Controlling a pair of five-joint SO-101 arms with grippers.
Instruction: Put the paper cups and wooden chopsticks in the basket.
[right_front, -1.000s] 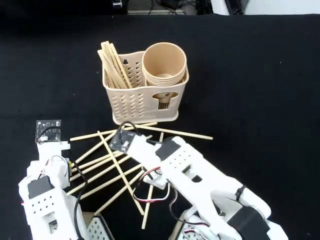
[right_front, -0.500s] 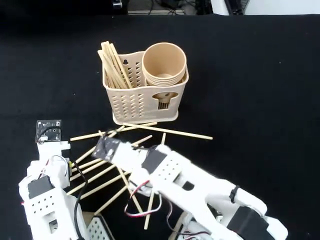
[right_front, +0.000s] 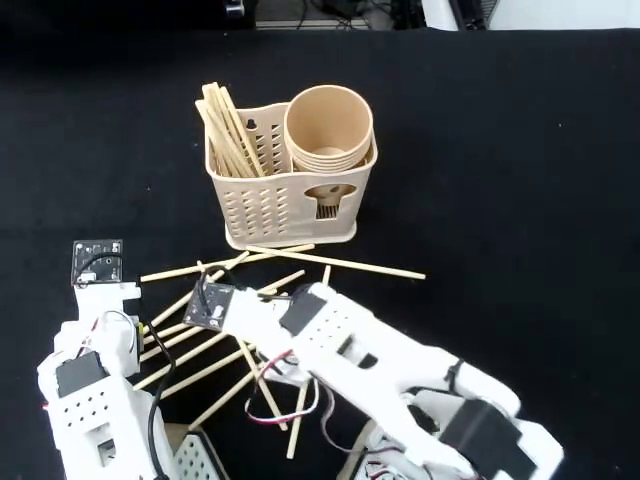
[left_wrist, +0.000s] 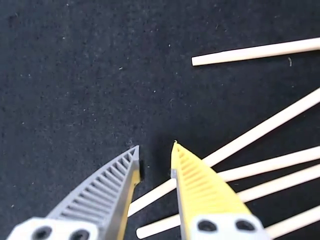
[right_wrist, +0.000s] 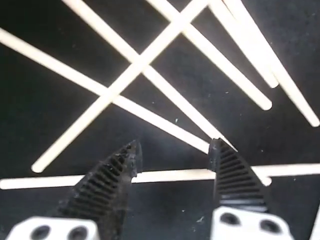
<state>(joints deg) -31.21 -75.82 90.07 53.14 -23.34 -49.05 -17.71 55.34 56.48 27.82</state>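
Hovering over the crossed loose chopsticks (right_front: 175, 271) toward the table's (right_front: 520, 200) near-left corner, our right gripper (right_wrist: 175, 145) is released, one stick running from finger to finger under the jaws, likely so it can pinch a chopstick. Our left gripper (left_wrist: 155, 147) is barely parted and empty, beside stick ends. The paper cups (right_front: 328, 125) sit nested in the basket (right_front: 285, 205) toward the far edge. Bare table rightward leaves lifting room.

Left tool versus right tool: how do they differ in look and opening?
The left tool is grey and yellow; the right tool is all black. The left tool's gap is narrow; the right tool's is wider. Both are open and empty above loose chopsticks.
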